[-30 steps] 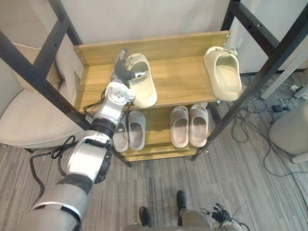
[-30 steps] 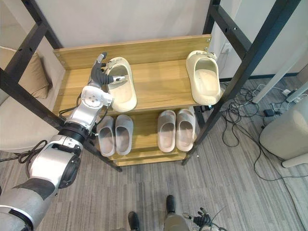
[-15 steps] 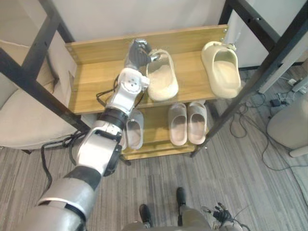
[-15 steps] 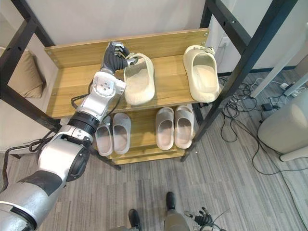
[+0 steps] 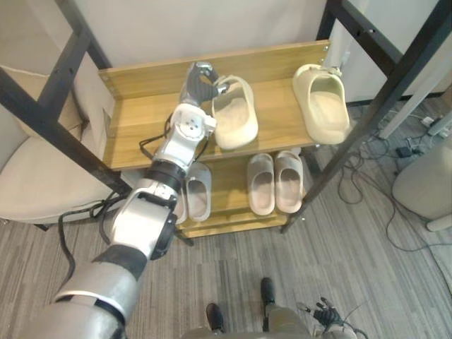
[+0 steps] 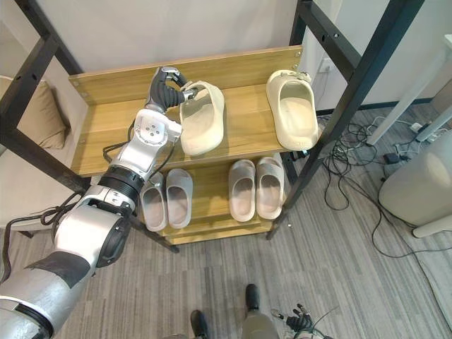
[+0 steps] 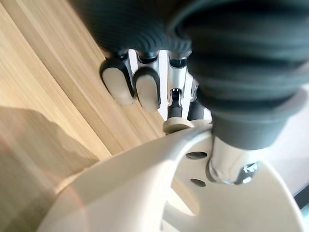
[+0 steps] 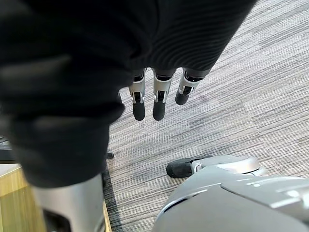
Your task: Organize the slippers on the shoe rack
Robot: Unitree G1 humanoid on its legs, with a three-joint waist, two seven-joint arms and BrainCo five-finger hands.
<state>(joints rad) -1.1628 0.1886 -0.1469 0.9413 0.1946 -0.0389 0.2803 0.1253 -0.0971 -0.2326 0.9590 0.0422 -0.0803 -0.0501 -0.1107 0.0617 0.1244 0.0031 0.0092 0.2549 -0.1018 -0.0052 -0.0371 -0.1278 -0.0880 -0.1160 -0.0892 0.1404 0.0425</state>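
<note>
On the wooden top shelf (image 5: 138, 123) of the shoe rack, my left hand (image 5: 198, 79) is shut on the rim of a cream slipper (image 5: 236, 121), which is upright, sole down. In the left wrist view my thumb lies over the slipper's rim (image 7: 145, 193) and the fingers (image 7: 145, 89) curl behind it. Its mate, a second cream slipper (image 5: 322, 102), lies flat at the shelf's right end. Two pairs of grey slippers (image 5: 200, 189) (image 5: 275, 180) sit on the lower shelf. My right hand (image 8: 154, 99) hangs open over the carpet.
Black frame posts (image 5: 381, 92) cross in front of the rack on both sides. A beige cushioned seat (image 5: 42, 176) stands to the left. Cables (image 5: 367, 176) and a grey rounded object (image 5: 424, 180) lie on the carpet to the right.
My left hand has moved the cream slipper to the right along the top shelf and then curled shut on its rim. The camera has shifted a little.
</note>
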